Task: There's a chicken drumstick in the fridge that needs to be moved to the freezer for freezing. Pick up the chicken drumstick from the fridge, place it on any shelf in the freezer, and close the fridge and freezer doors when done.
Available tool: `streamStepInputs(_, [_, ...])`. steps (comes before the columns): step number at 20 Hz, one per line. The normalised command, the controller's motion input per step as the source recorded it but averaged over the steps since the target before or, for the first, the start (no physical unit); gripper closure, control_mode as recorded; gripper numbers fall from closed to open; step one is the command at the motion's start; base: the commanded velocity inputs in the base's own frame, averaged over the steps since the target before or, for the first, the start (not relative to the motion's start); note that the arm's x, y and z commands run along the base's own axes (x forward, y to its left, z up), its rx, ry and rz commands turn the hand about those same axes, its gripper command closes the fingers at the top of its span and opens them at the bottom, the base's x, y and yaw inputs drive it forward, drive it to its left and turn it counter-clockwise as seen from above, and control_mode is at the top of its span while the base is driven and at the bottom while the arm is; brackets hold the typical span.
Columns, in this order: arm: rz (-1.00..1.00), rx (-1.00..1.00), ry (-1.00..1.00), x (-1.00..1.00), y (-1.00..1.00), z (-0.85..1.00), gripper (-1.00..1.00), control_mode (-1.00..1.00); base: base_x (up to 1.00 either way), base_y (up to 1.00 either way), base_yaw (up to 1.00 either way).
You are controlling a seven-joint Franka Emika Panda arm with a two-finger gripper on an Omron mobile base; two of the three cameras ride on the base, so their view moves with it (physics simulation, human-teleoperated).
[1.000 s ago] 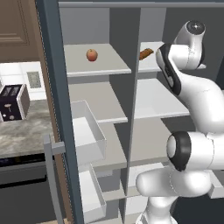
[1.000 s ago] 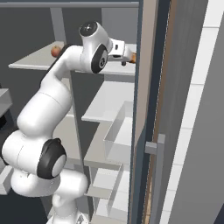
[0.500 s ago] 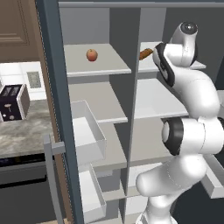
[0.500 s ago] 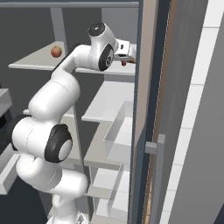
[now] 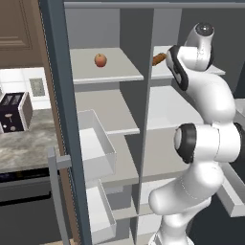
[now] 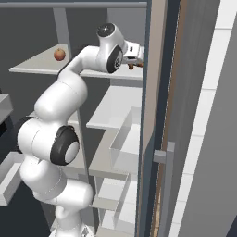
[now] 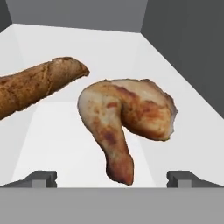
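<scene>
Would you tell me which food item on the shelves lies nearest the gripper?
The chicken drumstick, lying just ahead of the open gripper's fingertips; the brown baguette lies farther off.

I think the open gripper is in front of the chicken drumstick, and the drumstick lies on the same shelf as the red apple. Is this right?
Not quite. The chicken drumstick shares its shelf with a long brown stick-shaped food, as the hand view shows. The apple sits in the other compartment, as the left base view shows. The gripper is indeed open before the drumstick.

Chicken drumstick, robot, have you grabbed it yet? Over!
Gripper open, nothing held. Chicken drumstick lies on the white shelf, just ahead of the fingertips. Brown stick-shaped food close beside it.
</scene>
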Motion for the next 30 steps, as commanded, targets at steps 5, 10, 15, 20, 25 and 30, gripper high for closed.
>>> streamStepInputs(5, [0.0,0.03,0.13,0.26,-0.04,-0.02,-1.0,-1.0,0.0,0.0,0.0])
streamStepInputs(10, [0.0,0.0,0.02,0.11,0.0,-0.06,-1.0,-1.0,0.0,0.0,0.0])
streamStepInputs(15, [0.0,0.0,0.0,0.14,0.0,-0.16,-1.0,-1.0,0.0,0.0,0.0])
streamStepInputs(20, [0.0,0.0,0.01,0.04,0.0,-0.25,-1.0,-1.0,0.0,0.0,0.0])
streamStepInputs(25, [0.0,0.0,0.01,0.0,0.0,-0.22,-1.0,-1.0,0.0,0.0,0.0])
streamStepInputs(30, [0.0,0.0,0.0,0.01,0.0,-0.1,-1.0,-1.0,0.0,0.0,0.0])
